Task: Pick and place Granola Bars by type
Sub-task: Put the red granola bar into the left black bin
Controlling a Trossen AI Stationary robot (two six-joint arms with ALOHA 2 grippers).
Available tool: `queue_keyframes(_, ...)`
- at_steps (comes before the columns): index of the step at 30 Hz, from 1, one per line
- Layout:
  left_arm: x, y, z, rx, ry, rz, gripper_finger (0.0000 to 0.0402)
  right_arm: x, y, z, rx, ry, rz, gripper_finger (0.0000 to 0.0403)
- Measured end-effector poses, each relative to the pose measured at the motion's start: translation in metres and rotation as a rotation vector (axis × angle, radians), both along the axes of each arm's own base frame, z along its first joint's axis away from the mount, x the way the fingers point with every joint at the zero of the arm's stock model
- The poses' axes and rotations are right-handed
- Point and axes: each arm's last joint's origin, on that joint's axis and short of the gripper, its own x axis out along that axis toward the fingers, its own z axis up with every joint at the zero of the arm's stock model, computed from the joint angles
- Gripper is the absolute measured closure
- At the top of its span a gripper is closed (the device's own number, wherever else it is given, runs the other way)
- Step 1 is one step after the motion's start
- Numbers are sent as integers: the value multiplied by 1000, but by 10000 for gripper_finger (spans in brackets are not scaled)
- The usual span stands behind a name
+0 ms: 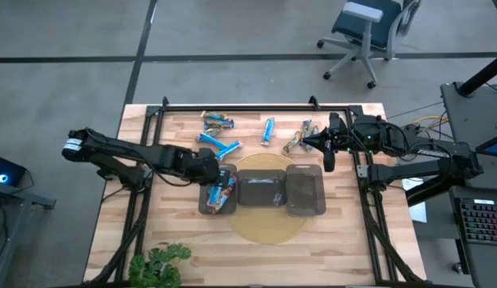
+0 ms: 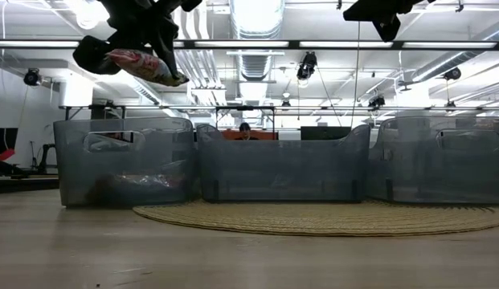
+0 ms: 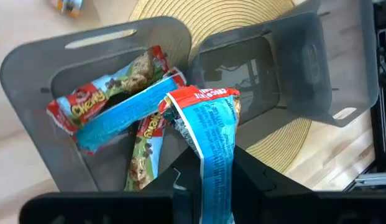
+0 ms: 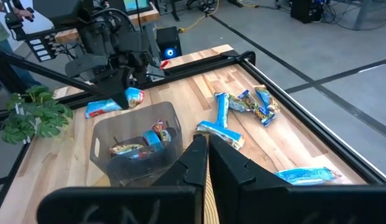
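Looking straight down, the left gripper (image 1: 222, 186) hangs over the left tray (image 1: 206, 206), its fingers clamped on a granola bar (image 1: 224, 192). Three dark trays sit in a row on a round woven mat (image 1: 264, 226): left, middle tray (image 1: 260, 190), right tray (image 1: 306, 190). Loose blue bars (image 1: 220, 144) lie on the wooden table (image 1: 344, 248) behind the trays, another blue bar (image 1: 268, 130) stands alone farther right, and a mixed-colour bar (image 1: 296, 142) lies just beside the right gripper (image 1: 314, 141), which waits near the table's far right corner. A leafy plant (image 1: 158, 262) pokes in at the near edge.

Down at table height, the held bar (image 2: 145, 67) hangs above the left tray (image 2: 124, 160), clear of its rim, with bars showing dimly through the wall.

On the left wrist camera, the fingers pinch one end of a red-and-blue wrapped bar (image 3: 208, 130), which hangs over the tray (image 3: 31, 93) holding several Chewy bars (image 3: 99, 99).

From the right wrist, that arm's fingers (image 4: 193, 162) sit pressed together, holding nothing. Beyond them, the left gripper (image 4: 121, 84) carries its bar (image 4: 115, 102) beside the tray's rim.
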Motion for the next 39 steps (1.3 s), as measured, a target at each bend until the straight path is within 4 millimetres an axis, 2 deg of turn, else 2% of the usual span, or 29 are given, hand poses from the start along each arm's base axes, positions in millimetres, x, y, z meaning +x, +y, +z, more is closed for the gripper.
queue_keyframes(4, 1, 0, -3, -11, 21, 13, 360, 0, 0, 0, 4, -1, -1, 394)
queue_keyframes(24, 28, -4, -54, -12, 245, 21, 360, 0, 0, 0, 7, -1, -2, 394)
queue_keyframes(33, 28, -3, -54, -21, 239, 24, 360, 0, 0, 0, 7, -1, -2, 394)
queue_keyframes(39, 26, 1, -56, -33, 268, 86, 360, 0, 0, 0, 8, -1, -2, 394)
